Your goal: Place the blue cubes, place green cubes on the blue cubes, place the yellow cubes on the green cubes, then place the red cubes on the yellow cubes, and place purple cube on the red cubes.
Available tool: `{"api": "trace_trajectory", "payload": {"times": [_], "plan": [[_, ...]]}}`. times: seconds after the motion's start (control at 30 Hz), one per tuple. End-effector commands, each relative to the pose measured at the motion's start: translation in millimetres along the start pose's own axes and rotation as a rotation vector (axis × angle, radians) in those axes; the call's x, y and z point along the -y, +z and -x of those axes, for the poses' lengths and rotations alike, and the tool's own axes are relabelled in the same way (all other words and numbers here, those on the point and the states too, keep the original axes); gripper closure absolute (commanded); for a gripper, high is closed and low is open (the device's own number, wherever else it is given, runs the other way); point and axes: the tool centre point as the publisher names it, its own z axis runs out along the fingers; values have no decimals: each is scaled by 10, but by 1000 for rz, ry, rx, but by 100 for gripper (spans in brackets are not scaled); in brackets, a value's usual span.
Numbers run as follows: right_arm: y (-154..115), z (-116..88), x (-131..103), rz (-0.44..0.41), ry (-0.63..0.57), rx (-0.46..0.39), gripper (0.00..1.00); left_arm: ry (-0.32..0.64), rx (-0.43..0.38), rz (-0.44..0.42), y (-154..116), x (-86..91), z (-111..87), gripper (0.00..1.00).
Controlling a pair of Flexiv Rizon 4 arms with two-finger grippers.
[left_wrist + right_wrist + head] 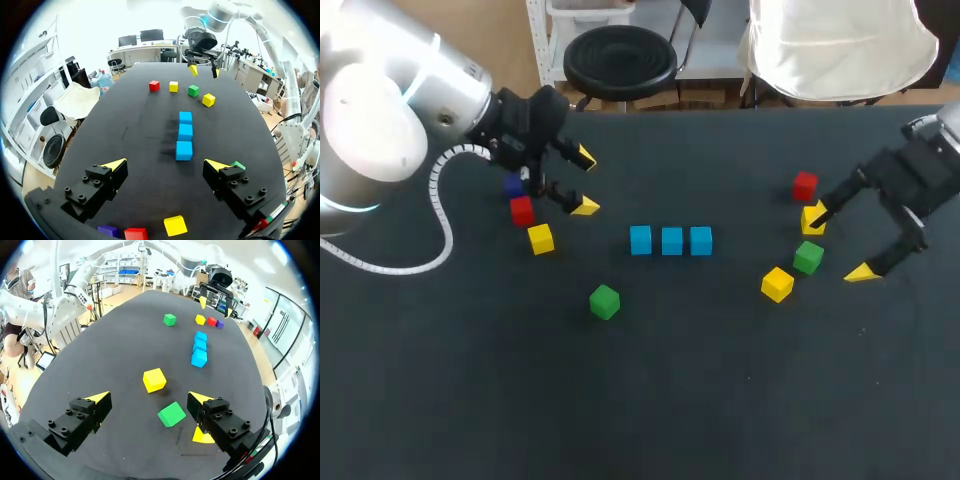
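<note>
Three blue cubes (672, 241) form a slightly spaced row at the table's middle. A green cube (605, 301) lies alone in front of them. My left gripper (585, 182) stands open and empty; to the left of its fingers lie a purple cube (514, 185), a red cube (522, 210) and a yellow cube (541, 238). In the left wrist view the blue row (185, 133) is ahead of the gripper (165, 165). My right gripper (838, 245) is open over a green cube (808, 257), beside a yellow cube (812, 218), a red cube (805, 185) and another yellow cube (777, 284). The green cube (171, 414) touches neither finger.
The black table (720, 400) has wide bare room along its front. In the right wrist view a yellow cube (154, 380) lies just ahead of the gripper (149, 399), and another yellow cube (202, 436) is partly hidden under one finger.
</note>
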Motion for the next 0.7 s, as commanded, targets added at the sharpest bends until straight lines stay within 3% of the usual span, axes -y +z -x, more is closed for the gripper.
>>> {"api": "trace_trajectory", "payload": {"times": [0.03,0.3,0.7], "plan": [[52,-2,117,41,-12,-20,0,0,-1,1,-2,4,-1,0],[199,-87,364,129,-32,-45,0,0,-1,1,-2,4,-1,0],[234,-277,432,265,-133,-50,0,0,-1,1,-2,4,-1,0]]}}
